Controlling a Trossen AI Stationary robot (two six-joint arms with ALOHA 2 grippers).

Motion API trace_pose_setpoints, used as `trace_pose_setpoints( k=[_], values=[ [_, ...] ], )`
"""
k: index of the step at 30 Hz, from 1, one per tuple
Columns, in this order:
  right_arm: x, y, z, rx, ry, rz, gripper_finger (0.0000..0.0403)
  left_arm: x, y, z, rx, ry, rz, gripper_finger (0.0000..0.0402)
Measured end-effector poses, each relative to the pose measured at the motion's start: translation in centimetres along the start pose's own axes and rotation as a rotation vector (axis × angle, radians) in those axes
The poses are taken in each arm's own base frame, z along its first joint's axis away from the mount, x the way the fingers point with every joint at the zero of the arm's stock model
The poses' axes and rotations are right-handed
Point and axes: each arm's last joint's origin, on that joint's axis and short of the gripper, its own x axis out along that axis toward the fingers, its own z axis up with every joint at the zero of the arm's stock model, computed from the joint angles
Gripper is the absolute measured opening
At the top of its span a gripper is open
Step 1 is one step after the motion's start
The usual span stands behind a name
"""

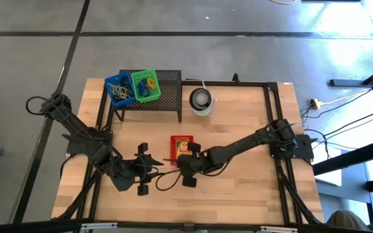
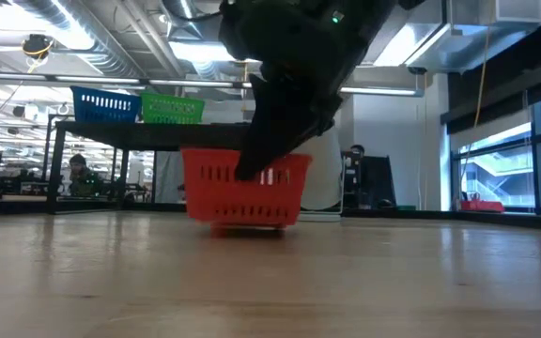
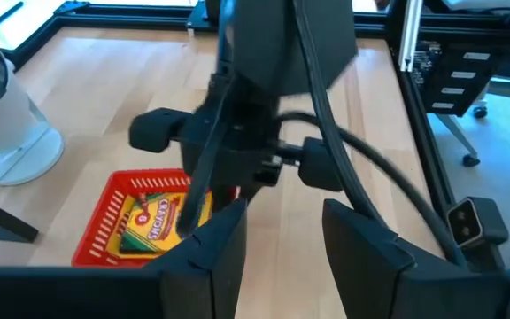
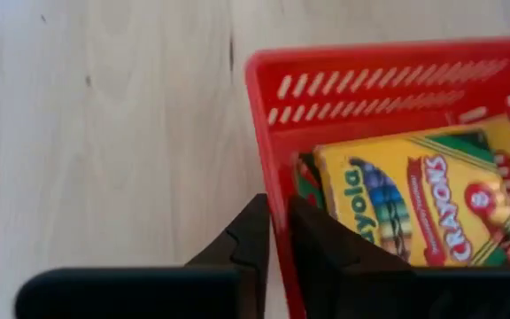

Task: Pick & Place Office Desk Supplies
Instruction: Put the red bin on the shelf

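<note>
Your right pincer (image 4: 274, 232) is pinching the red plastic basket's (image 4: 343, 89) rim — yellow crayon box (image 4: 414, 199) inside; left pincer (image 3: 282, 239) is hovering apart.

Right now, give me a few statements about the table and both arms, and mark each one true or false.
1. A crayon box lies inside the red basket. True.
2. The right gripper straddles the red basket's wall. True.
3. The blue basket sits on the tabletop. False: it is on the black mesh rack.
4. The left gripper holds a crayon box. False: it is empty and open.
5. The white cup stands beside the rack. True.
</note>
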Motion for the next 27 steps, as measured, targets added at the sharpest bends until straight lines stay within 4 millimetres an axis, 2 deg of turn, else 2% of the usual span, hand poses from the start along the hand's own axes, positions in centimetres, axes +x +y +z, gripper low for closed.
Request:
trace_pose_setpoints(
  k=[7,9,12,16,20,27],
  values=[
    [-0.8,-0.1,0.3,0.003,-0.009,0.007,0.0122,-0.1,-0.1,-0.1,0.004,0.000,-0.006,0.0143],
    [-1.7,-0.2,0.4,-0.006,-0.005,0.007,0.0144,-0.1,-0.1,-0.1,0.004,0.000,-0.006,0.0143],
    [-3.7,0.0,0.3,-0.122,0.013,0.010,0.0164,-0.1,-0.1,-0.1,0.005,0.001,-0.005,0.0143],
    [-6.7,0.6,-0.2,-0.267,0.031,0.027,0.0166,-0.1,-0.1,-0.1,0.004,0.003,-0.003,0.0143],
    [-9.7,0.6,-0.6,-0.319,0.047,0.028,0.0157,-0.1,0.0,-0.1,-0.001,-0.011,0.019,0.0143],
    [-13.4,-0.1,-2.4,-0.402,0.086,0.009,0.0143,-0.1,0.2,0.1,-0.003,-0.051,0.088,0.0143]
  ],
)
